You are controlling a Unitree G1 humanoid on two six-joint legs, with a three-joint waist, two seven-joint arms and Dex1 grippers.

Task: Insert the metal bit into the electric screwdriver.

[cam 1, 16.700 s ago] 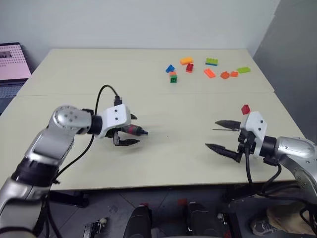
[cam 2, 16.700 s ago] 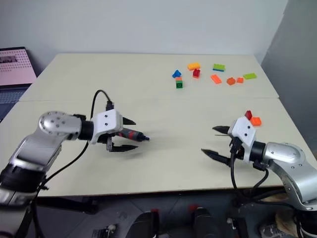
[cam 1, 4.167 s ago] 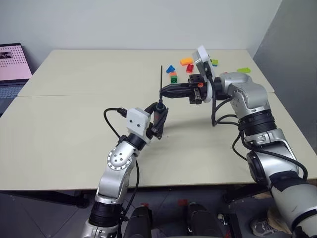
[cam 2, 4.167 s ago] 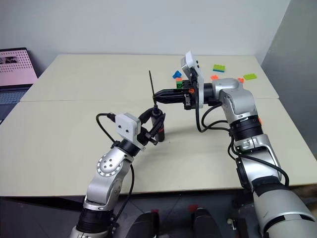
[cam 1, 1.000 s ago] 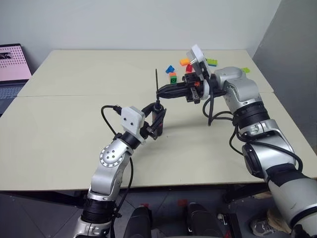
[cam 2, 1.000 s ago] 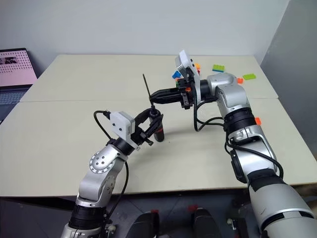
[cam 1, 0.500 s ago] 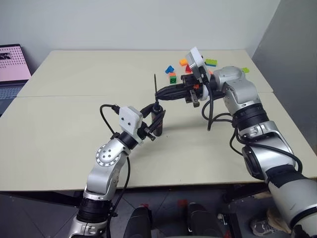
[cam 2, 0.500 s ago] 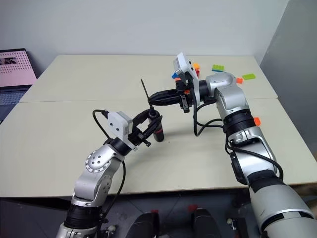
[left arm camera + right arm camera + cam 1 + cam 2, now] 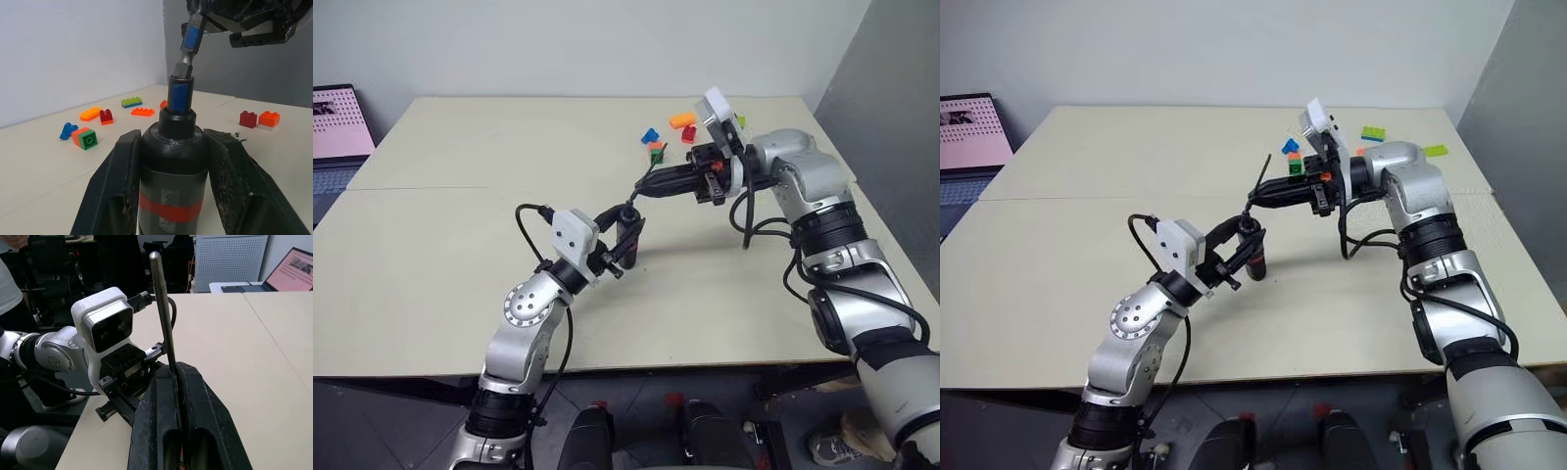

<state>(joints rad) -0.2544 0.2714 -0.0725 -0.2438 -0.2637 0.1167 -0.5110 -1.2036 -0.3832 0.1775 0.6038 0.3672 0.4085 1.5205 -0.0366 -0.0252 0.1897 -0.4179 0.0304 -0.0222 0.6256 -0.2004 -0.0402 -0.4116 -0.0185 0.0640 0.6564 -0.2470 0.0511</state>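
Note:
My left gripper (image 9: 626, 221) is shut on the electric screwdriver (image 9: 172, 166), a black cylinder with a red band, held with its blue-collared tip pointing up. Above it, my right gripper (image 9: 1254, 200) reaches in from the right and is shut on the metal bit (image 9: 162, 308), a thin dark rod. The bit's lower hex end (image 9: 188, 46), with a blue band, leans at an angle and touches the screwdriver's tip opening. How deep it sits I cannot tell. The bit's free end (image 9: 1265, 164) slants up and to the right.
Several coloured toy bricks (image 9: 683, 124) lie at the table's far right, behind the grippers. A red brick (image 9: 248, 119) and an orange one (image 9: 269, 118) lie apart near the right edge. A laptop (image 9: 337, 122) stands off the table's left side.
The right gripper has shifted slightly to the right and the bit's upper end has swung from leaning left to leaning right. The screwdriver and left gripper are holding still now.

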